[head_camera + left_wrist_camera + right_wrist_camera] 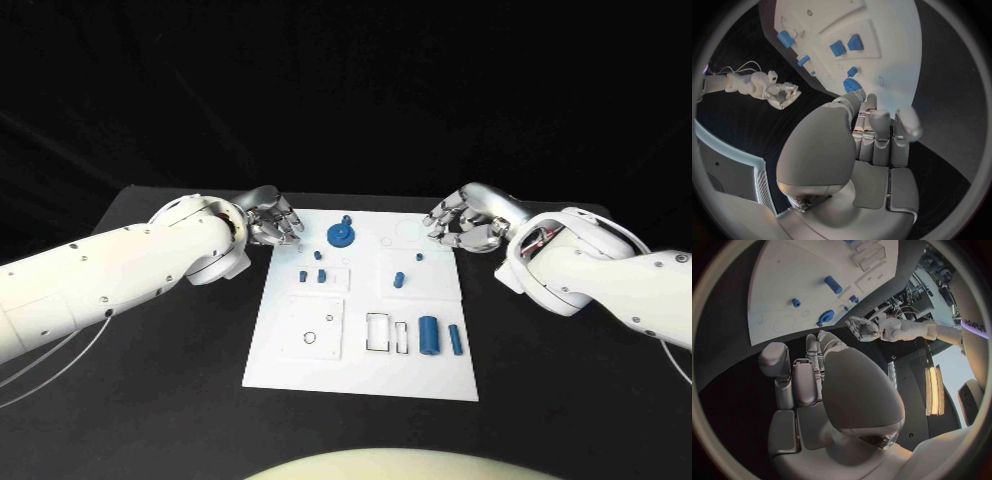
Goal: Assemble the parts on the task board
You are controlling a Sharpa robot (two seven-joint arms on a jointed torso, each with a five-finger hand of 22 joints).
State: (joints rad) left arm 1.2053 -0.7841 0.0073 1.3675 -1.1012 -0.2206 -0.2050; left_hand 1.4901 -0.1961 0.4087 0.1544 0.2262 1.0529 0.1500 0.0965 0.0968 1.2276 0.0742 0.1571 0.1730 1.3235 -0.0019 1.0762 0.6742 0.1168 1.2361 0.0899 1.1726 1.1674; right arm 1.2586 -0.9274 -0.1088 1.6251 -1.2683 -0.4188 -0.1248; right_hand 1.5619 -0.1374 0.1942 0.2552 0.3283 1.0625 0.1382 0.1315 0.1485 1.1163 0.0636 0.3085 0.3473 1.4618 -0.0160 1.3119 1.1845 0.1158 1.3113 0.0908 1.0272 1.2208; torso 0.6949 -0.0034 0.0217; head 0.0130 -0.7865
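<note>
Over on the left, we saw the left hand [271, 224] hovering at the far left corner of the task board [289, 365], fingers curled in, nothing in them. The board lay mid-desk [130, 420]. On it we picked out a round blue part [340, 236] at the far end, small blue pegs [315, 274] in the middle, and two blue bars [438, 335] near the right edge. The right hand [464, 226] hung over the far right corner, fingers curled, likewise holding nothing.

white task board [289, 365] flat mid-table, small blue parts [430, 333] on it
</note>
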